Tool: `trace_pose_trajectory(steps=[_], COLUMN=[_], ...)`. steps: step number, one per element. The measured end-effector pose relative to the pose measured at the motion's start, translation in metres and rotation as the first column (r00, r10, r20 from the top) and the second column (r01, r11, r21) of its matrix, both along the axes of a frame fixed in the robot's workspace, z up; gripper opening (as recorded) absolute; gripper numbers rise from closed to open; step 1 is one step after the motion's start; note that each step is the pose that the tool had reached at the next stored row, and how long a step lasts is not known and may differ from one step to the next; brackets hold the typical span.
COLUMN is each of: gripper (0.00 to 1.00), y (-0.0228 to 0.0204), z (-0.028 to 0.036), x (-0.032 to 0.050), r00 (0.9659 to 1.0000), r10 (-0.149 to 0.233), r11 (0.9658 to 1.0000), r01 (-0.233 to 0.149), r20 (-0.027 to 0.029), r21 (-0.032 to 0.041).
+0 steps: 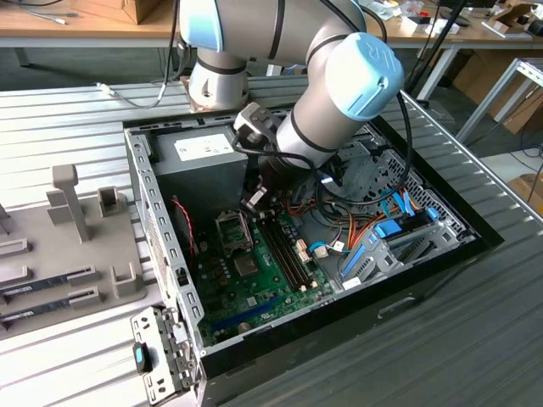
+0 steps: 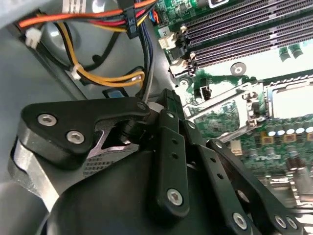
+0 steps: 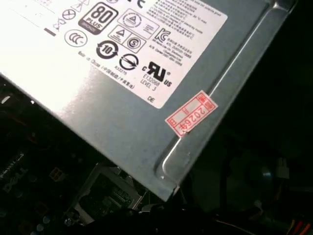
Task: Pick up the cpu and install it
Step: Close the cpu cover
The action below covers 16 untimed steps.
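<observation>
Your tool point(image 1: 254, 202) hangs inside the open case point(image 1: 158, 222), just beside the socket point(image 1: 231, 227) at the corner nearest the power supply point(image 1: 199, 161). The tool is pressed together, but you cannot tell whether it carries the cpu; where the cpu lies cannot be told. The memory slots point(image 1: 284, 248) run just beside the socket, away from the case wall.
</observation>
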<state>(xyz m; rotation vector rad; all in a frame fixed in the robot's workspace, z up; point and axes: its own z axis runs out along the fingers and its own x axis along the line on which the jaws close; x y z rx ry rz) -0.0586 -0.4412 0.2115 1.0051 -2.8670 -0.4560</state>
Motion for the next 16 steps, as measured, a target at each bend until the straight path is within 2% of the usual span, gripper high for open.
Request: trace_pose_trajectory(steps=[2, 8, 16], gripper=[0.11, 0.11, 0.11], y=[0.0000, -0.0002, -0.0025], z=[-0.0009, -0.0033, -0.0034], x=[0.0000, 0.0000, -0.0002], r00=[0.9993, 0.9980, 0.9964], r10=[0.038, 0.063, 0.085], r11=[0.9993, 0.9980, 0.9964], r01=[-0.038, -0.063, -0.085], r20=[0.0001, 0.0000, 0.0000], r21=[0.0001, -0.0001, -0.0001])
